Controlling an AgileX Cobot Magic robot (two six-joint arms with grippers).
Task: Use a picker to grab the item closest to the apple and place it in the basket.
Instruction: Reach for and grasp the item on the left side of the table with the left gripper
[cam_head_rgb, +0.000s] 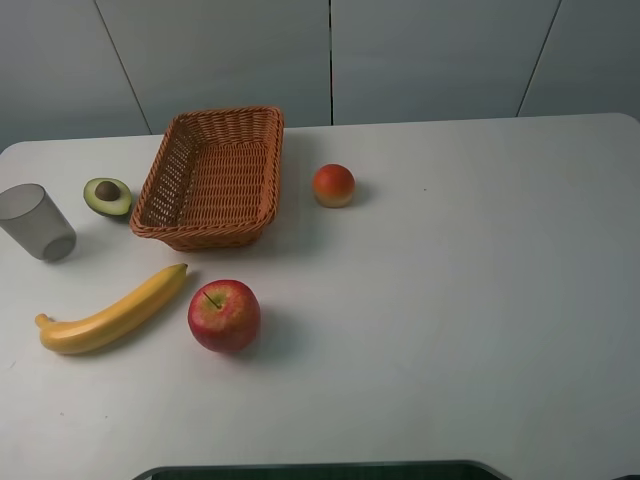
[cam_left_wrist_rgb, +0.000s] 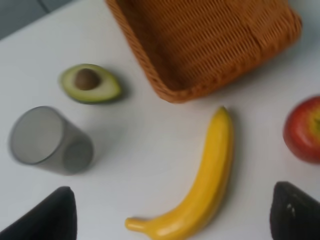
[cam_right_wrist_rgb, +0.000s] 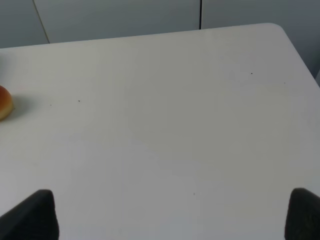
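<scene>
A red apple (cam_head_rgb: 224, 315) sits at the front left of the white table, with a yellow banana (cam_head_rgb: 112, 311) lying just to its left. The woven basket (cam_head_rgb: 257, 210) stands behind them, nothing inside it. In the left wrist view the banana (cam_left_wrist_rgb: 201, 185) lies between the dark fingertips (cam_left_wrist_rgb: 47, 217) of my left gripper (cam_left_wrist_rgb: 172, 216), which hovers above it, open; the apple (cam_left_wrist_rgb: 304, 130) and basket (cam_left_wrist_rgb: 170, 90) show there too. My right gripper (cam_right_wrist_rgb: 172, 216) is open over bare table. Neither gripper shows in the high view.
A halved avocado (cam_head_rgb: 107, 196) lies left of the basket and a grey translucent cup (cam_head_rgb: 38, 222) stands near the left edge. A small orange-red bun (cam_head_rgb: 334, 185) sits right of the basket. The table (cam_head_rgb: 480, 300) has its front edge near the arms.
</scene>
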